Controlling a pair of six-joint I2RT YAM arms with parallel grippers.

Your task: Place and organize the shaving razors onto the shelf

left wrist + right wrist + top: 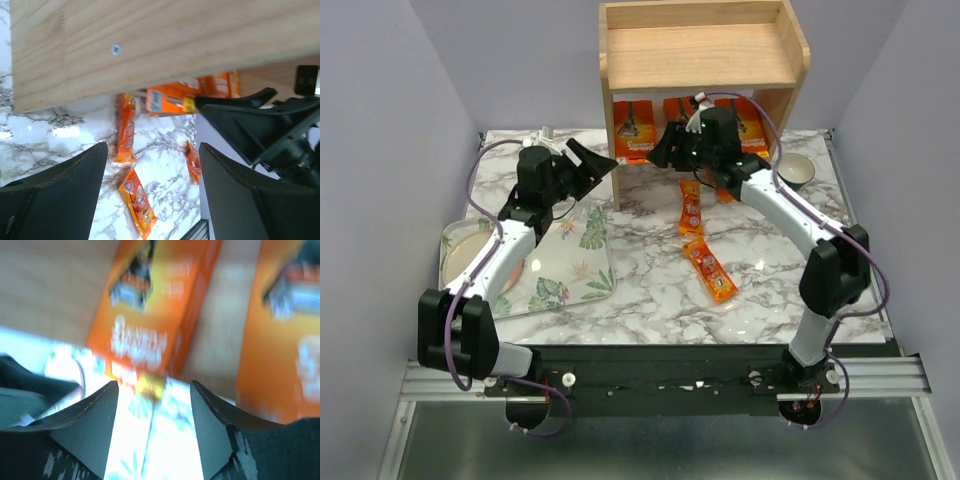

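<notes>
The light-wood shelf (700,45) stands at the back. Its lower tier holds wide orange razor packs (635,130), one to the right (756,125). Two narrow orange razor packs lie on the marble, one nearer the shelf (691,207) and one nearer me (710,270). My right gripper (660,150) is open and empty at the lower tier's front; its blurred wrist view shows a wide pack (150,315) just past the fingertips and another (290,330) at right. My left gripper (595,160) is open and empty beside the shelf's left side panel (150,45). Its view shows the narrow packs (125,127) (137,200).
A leaf-print tray (570,265) with a plate (455,250) on it lies at the left under my left arm. A small bowl (796,170) sits right of the shelf. Grey walls close both sides. A third narrow pack (194,160) lies near my right arm (260,125).
</notes>
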